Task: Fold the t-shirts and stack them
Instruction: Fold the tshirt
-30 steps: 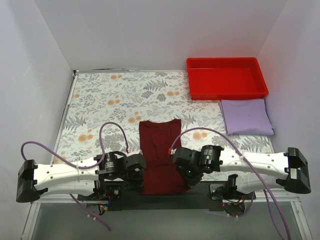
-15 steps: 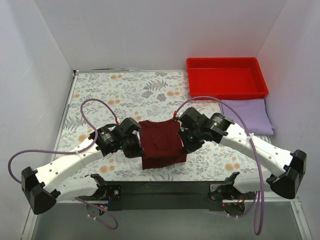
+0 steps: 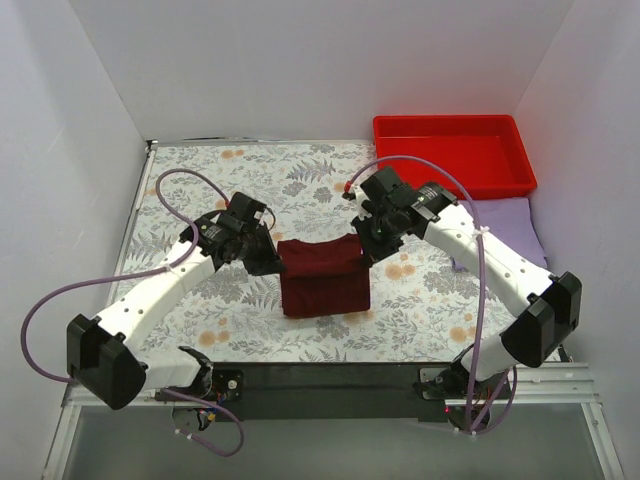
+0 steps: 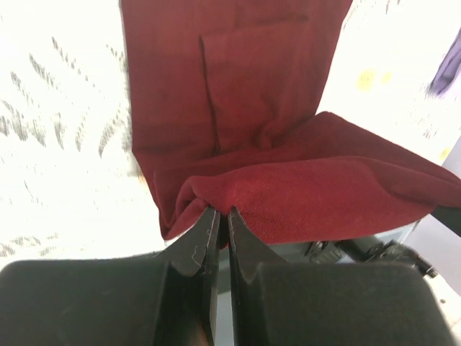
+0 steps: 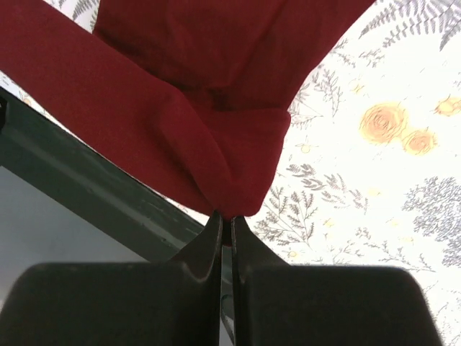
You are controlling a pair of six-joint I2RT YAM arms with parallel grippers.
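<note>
The soft maroon t-shirt (image 3: 322, 282), doubled into a thick rectangle, lies well left of the rigid red tray (image 3: 455, 185). The left gripper (image 3: 270, 258) and right gripper (image 3: 362, 247) each pinch one fuzzy corner, jaws nearly closed. The flat lavender t-shirt (image 3: 515, 225) lies just beside the tray

The dark red shirt (image 4: 288, 187) is soft, fuzzy, dull cloth, the light purple shirt (image 3: 515, 225) is smooth cloth, the red tray (image 3: 455, 187) is shiny hard plastic, the tabletop (image 3: 200, 180) has a flat flowery cover, and the left pincer (image 4: 222, 215) and right pincer (image 5: 225, 220) look like dull black plastic.
</note>
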